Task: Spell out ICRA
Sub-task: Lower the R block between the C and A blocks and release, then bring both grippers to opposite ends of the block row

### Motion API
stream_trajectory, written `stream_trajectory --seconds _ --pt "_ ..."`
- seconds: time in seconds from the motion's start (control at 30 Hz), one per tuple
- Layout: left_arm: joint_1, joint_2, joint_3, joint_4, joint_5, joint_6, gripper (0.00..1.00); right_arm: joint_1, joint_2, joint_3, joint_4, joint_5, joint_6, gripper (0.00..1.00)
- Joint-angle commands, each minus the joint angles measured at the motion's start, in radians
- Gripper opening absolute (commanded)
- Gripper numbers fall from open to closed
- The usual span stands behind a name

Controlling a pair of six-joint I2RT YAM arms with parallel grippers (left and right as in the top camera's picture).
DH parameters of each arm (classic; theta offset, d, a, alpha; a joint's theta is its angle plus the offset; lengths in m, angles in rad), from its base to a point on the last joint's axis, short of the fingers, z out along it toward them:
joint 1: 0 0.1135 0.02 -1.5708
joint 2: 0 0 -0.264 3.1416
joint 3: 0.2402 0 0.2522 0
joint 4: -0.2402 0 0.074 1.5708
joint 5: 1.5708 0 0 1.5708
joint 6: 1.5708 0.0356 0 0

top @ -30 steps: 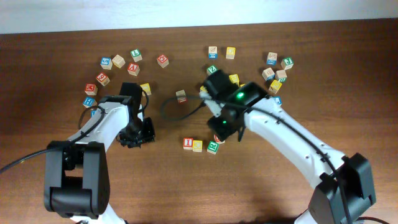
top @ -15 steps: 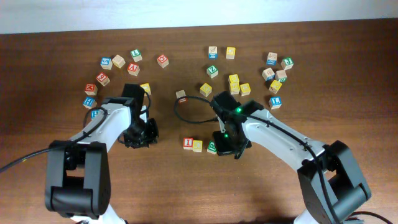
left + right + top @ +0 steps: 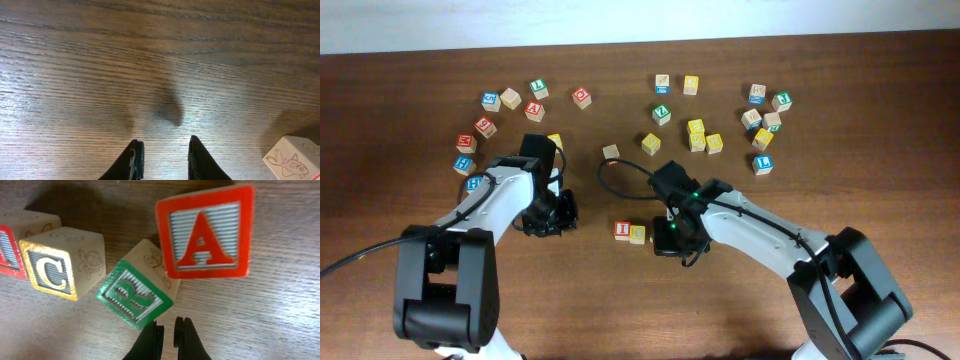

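The right gripper has its fingers together on nothing, just beside the R (tilted out of line), which lies between C and A, with I on C's far side. The left gripper is parted and empty over the table.

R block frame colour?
Green, with a green letter, on the R block. It shows best in the right wrist view.

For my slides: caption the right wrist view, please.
Shut, empty right hand beside a tilted green R block, yellow C block to its left, red A block upper right.
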Motion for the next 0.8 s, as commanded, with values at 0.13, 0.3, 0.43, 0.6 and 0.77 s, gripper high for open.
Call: stream_trajectory --seconds 0.13,0.3,0.43,0.6,0.77 --pt "-0.001 0.011 -0.009 0.003 0.011 0.008 0.23 0.006 0.0 -0.008 0.05 -0.07 0.017 0.04" --pt "-0.001 0.011 -0.009 0.002 0.011 0.009 0.24 0.004 0.0 -0.008 0.063 -0.071 0.016 0.04" --pt "-0.001 0.011 -0.009 0.003 0.011 0.009 0.24 0.003 -0.007 0.035 0.047 -0.095 -0.038 0.04" --pt "-0.004 0.011 -0.009 -0.001 0.011 0.009 0.1 -0.08 -0.009 0.21 -0.173 -0.054 -0.167 0.04" --pt "-0.052 0.011 -0.009 0.006 0.011 0.008 0.02 -0.167 0.003 0.223 -0.077 0.011 -0.259 0.04"
